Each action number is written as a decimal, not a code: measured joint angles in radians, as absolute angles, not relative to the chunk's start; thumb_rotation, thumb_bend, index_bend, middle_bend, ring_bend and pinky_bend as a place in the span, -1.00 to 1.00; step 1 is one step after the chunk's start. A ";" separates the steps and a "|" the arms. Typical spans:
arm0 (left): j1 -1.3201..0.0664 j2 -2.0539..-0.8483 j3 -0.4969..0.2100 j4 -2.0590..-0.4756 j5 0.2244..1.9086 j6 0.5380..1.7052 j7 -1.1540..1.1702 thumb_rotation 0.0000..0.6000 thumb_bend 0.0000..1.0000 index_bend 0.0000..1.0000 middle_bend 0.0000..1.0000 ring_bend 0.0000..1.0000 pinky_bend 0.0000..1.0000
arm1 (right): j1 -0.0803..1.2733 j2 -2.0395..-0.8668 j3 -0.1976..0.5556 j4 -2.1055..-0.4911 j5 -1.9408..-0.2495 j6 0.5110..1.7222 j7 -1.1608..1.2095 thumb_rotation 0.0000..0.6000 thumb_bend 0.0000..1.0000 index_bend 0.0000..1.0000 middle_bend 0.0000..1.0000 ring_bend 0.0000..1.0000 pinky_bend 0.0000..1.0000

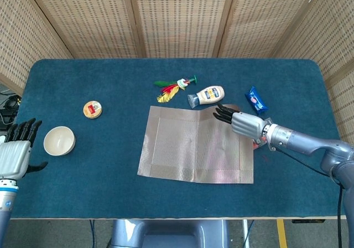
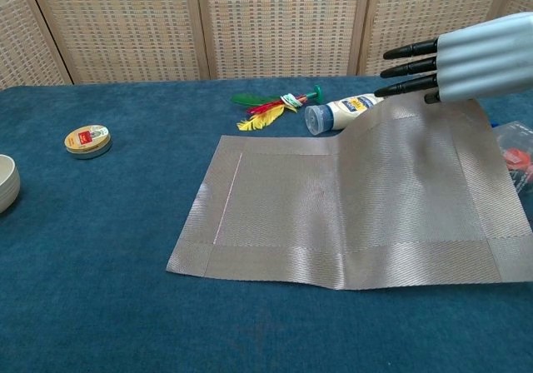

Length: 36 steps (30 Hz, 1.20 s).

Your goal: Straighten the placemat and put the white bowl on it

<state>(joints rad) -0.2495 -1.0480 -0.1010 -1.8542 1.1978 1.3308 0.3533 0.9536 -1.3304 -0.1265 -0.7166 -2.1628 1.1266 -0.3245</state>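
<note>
The placemat lies near the middle of the blue table, its edges roughly square to the table's. The right hand is open at its far right corner, raised off the cloth, just beside the squeeze bottle. The white bowl sits well to the left, near the left hand, which holds nothing, fingers apart
</note>
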 measured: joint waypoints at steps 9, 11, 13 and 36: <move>-0.258 -1.056 -0.096 -1.837 1.236 1.318 0.326 1.00 -1.00 -1.00 -1.00 -1.00 -1.00 | 0.814 -1.311 -0.034 -0.757 -1.976 1.297 -0.303 1.00 -1.00 -1.00 -1.00 -1.00 -1.00; -0.262 -1.060 -0.091 -1.825 1.264 1.313 0.305 1.00 -1.00 -1.00 -1.00 -1.00 -1.00 | 0.765 -1.293 -0.014 -0.814 -1.919 1.327 -0.284 1.00 -1.00 -1.00 -1.00 -1.00 -1.00; -0.265 -1.065 -0.087 -1.811 1.291 1.309 0.283 1.00 -1.00 -1.00 -1.00 -1.00 -1.00 | 0.712 -1.274 0.003 -0.891 -1.856 1.348 -0.252 1.00 -1.00 -1.00 -1.00 -1.00 -1.00; -0.541 -1.351 -0.060 -1.409 1.728 1.147 0.074 1.00 -1.00 -0.57 -1.00 -1.00 -1.00 | 0.206 -1.234 -0.004 -1.458 -1.506 1.641 -0.004 1.00 -1.00 -0.98 -1.00 -1.00 -1.00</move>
<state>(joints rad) -0.5413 -1.3514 -0.0598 -1.4094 1.7276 1.1469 0.0745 0.2064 -1.2340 -0.0037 -1.4580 -1.5055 1.6412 -0.0039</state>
